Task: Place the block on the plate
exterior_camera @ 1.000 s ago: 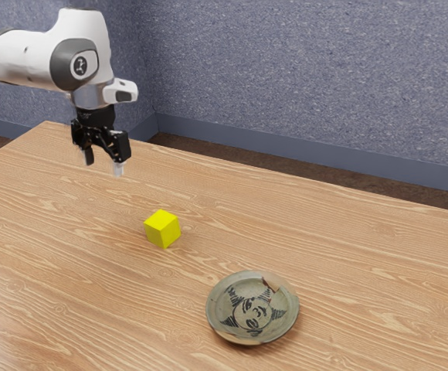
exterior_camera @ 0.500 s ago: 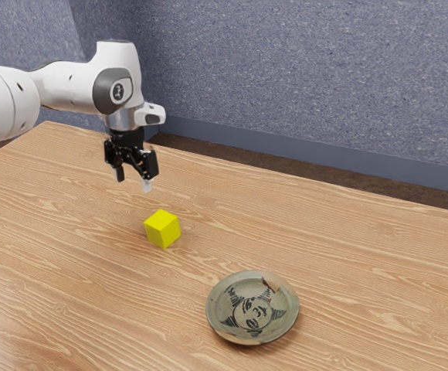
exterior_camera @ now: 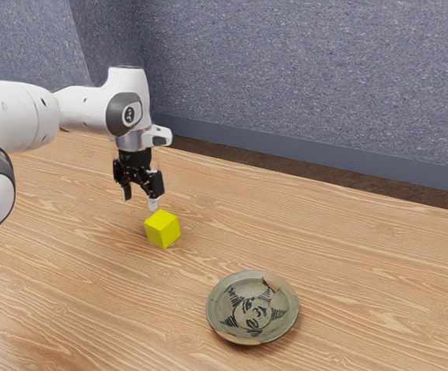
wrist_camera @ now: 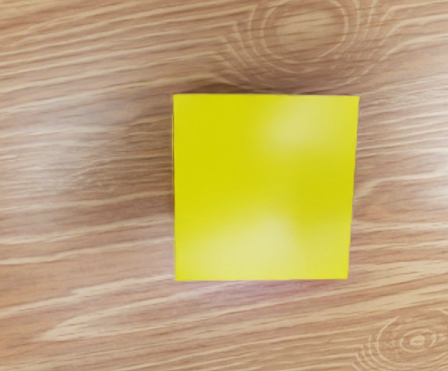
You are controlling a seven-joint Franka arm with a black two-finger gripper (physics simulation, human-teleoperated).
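My black gripper [exterior_camera: 140,202] hangs above the table in the exterior view, its two fingers apart with nothing between them. The yellow block [exterior_camera: 162,229] rests on the wood just below the fingertips, slightly toward the exterior view's right. Seen from my hand, the top of the block [wrist_camera: 264,188] faces the camera squarely. A round greenish plate [exterior_camera: 235,331] with a dark drawn face lies farther toward the exterior view's lower right, apart from the block.
The wooden table [exterior_camera: 347,263] extends around the block and plate. Behind its far edge stands a speckled blue-grey wall [exterior_camera: 309,85] with a blue baseboard [exterior_camera: 324,164].
My gripper has come down and toward the exterior view's right, nearer the block, with its fingers still apart. Block and plate have stayed where they were.
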